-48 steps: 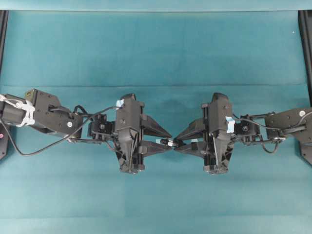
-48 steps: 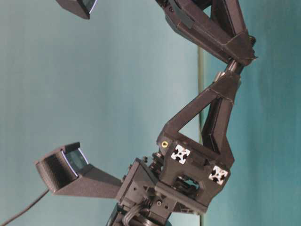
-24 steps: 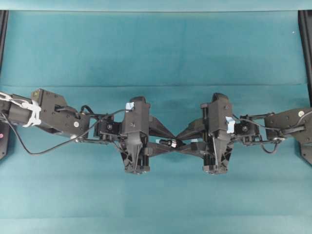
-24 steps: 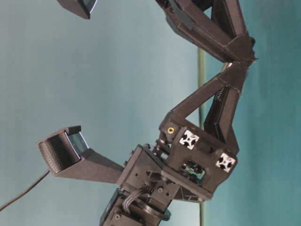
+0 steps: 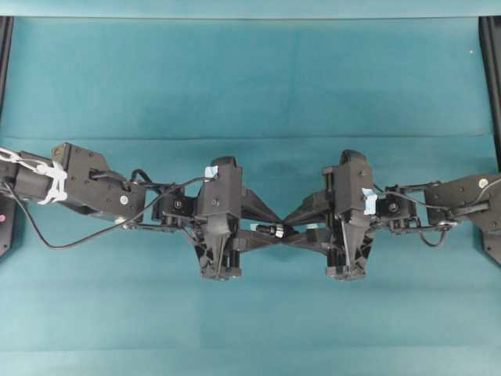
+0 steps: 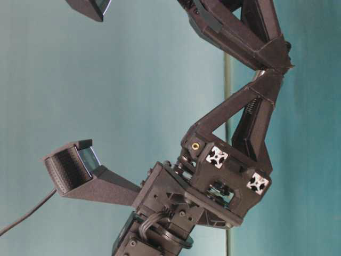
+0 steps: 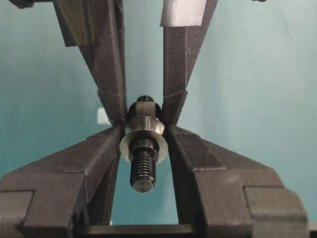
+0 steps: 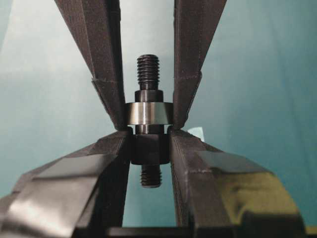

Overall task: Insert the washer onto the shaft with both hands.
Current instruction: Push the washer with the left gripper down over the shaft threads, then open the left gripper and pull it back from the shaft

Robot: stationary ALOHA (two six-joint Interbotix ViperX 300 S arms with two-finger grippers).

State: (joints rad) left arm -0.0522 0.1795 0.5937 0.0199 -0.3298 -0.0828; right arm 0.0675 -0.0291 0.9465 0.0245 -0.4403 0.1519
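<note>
The silver washer sits on the dark shaft, whose threaded end pokes through it toward the left wrist camera. My left gripper is shut on the washer. In the right wrist view my right gripper is shut on the shaft's dark collar, with the washer just beyond it, pinched by the left fingers. In the overhead view both grippers, left and right, meet fingertip to fingertip above mid-table, with their fingers overlapping around the shaft.
A teal cloth covers the table. Black frame rails stand at the left and right edges. A small pale tape scrap lies on the cloth below the grippers. The left arm's cable hangs loose.
My left gripper has moved right toward the right gripper, so the fingers now overlap and the washer has gone onto the shaft. Since half a second ago little has moved.
</note>
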